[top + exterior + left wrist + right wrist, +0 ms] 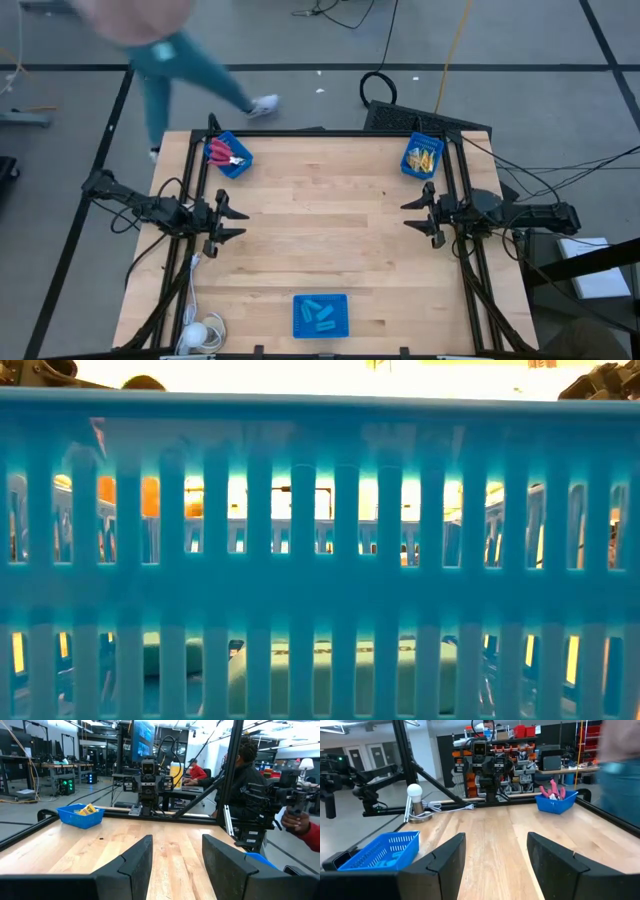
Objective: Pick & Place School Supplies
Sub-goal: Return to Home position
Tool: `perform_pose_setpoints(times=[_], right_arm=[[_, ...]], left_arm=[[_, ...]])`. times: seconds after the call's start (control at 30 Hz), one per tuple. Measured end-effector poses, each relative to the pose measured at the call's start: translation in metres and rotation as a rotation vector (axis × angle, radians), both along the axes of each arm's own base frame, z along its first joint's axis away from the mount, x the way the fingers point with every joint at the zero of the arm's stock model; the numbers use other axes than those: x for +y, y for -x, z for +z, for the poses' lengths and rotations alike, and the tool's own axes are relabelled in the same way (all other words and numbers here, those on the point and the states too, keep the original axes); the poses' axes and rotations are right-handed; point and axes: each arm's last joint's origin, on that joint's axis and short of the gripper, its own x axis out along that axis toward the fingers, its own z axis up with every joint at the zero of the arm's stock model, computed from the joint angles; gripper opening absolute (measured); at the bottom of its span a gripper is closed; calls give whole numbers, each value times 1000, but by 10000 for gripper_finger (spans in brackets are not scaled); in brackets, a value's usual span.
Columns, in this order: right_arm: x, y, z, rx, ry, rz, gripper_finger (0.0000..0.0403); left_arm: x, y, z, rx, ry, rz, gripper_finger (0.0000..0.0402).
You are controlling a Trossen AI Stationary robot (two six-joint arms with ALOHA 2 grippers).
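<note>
**High view:** Wood table [330, 240] w/ three blue bins.
- Scissors bin [233, 172] at 10 o'clock holds the red/pink scissors [222, 152].
- Packs bin [407, 163] at 2 o'clock holds the yellow packs [424, 158].
- Near bin [297, 330] at 6 o'clock holds the light-blue pieces [320, 314].

Left gripper [242, 224] sits at 9 o'clock by the table edge, jaws spread wide, nothing btwn them. Right gripper [406, 215] sits at 3 o'clock facing it, jaws also wide & empty. The two are well apart. A white lamp [200, 333] is at 7 o'clock. A blurred person [165, 60] in teal trousers is beyond the table at 11 o'clock.

**Low view:** The near bin's slatted wall [320, 590] fills the frame. The light-blue pieces [320, 678] show thru the slats at 6 o'clock. Parts of both grippers can be seen in the top corners.

**Left wrist view:** Its own fingers [132, 865] stand wide apart, w/ bare table btwn. Across the table are the right arm [149, 780] and the packs bin [75, 820] w/ the yellow packs [86, 810] in it. People sit in the room beyond.

**Right wrist view:** Its own fingers [445, 862] are wide, nothing held. Across the table are the left arm [485, 765] and the scissors bin [560, 806] w/ the scissors [551, 790] sticking up. The near bin [380, 845] is close by, w/ the light-blue pieces [385, 863] inside and the lamp [414, 795] beyond it.
</note>
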Motion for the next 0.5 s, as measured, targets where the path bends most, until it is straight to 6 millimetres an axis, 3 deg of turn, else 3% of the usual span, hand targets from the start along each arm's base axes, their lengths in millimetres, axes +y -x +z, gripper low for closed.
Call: perform_pose_setpoints(times=[0.5], right_arm=[[0,-2,-8,28,33,-3,204]], left_arm=[[0,0,0,0,0,0,173]])
